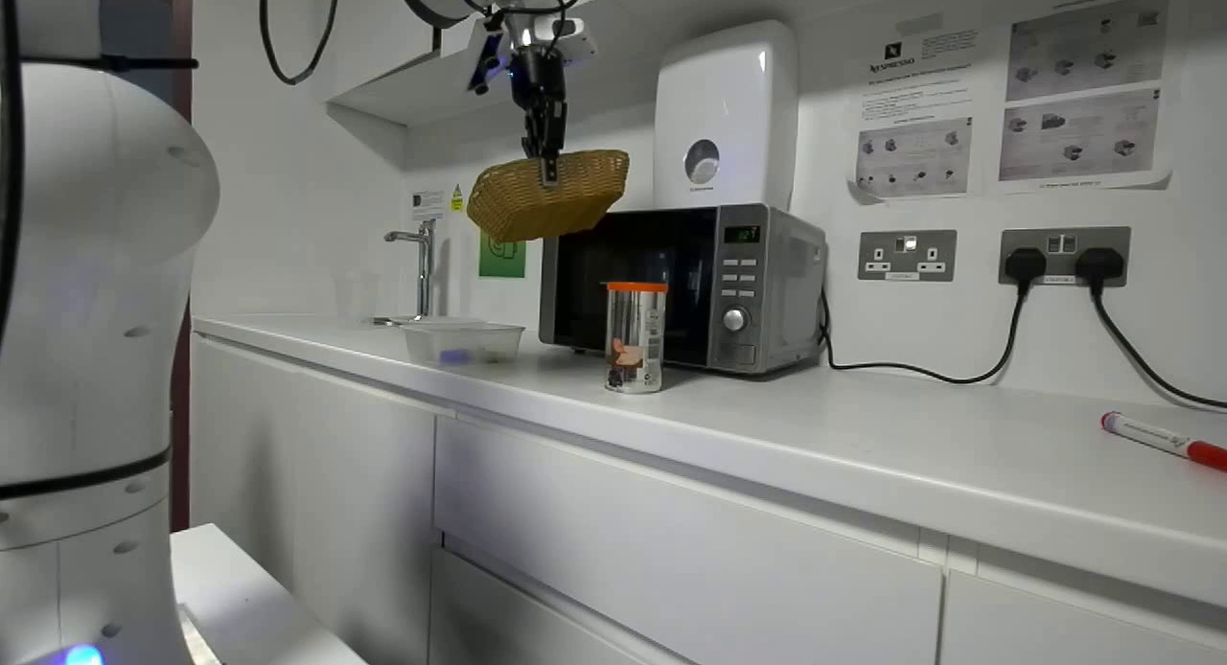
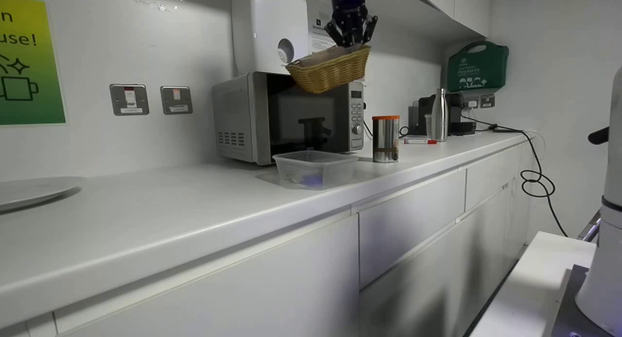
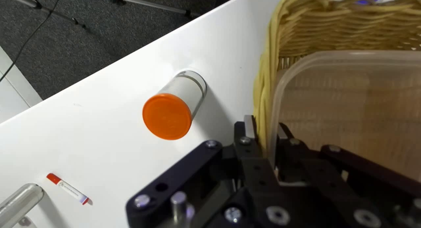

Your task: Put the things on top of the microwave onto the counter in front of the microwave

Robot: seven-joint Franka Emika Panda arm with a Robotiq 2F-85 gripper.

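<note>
Gripper (image 3: 265,132): lower right of the wrist view; clamped on the rims of the wicker basket (image 1: 566,205) and the clear tub (image 3: 355,103) nested inside it.
Wicker basket: upper centre in both exterior views; tilted, held above the counter (image 1: 863,435).
Counter: white, smooth; carries the microwave (image 1: 690,291), an orange-lidded can (image 1: 635,339) before it, and a clear container (image 2: 316,169).
Marker (image 1: 1160,438): right edge of an exterior view.
First-aid case (image 2: 478,67): green, upper right of an exterior view.
Floor (image 3: 108,54): dark grey, upper left of the wrist view.
</note>
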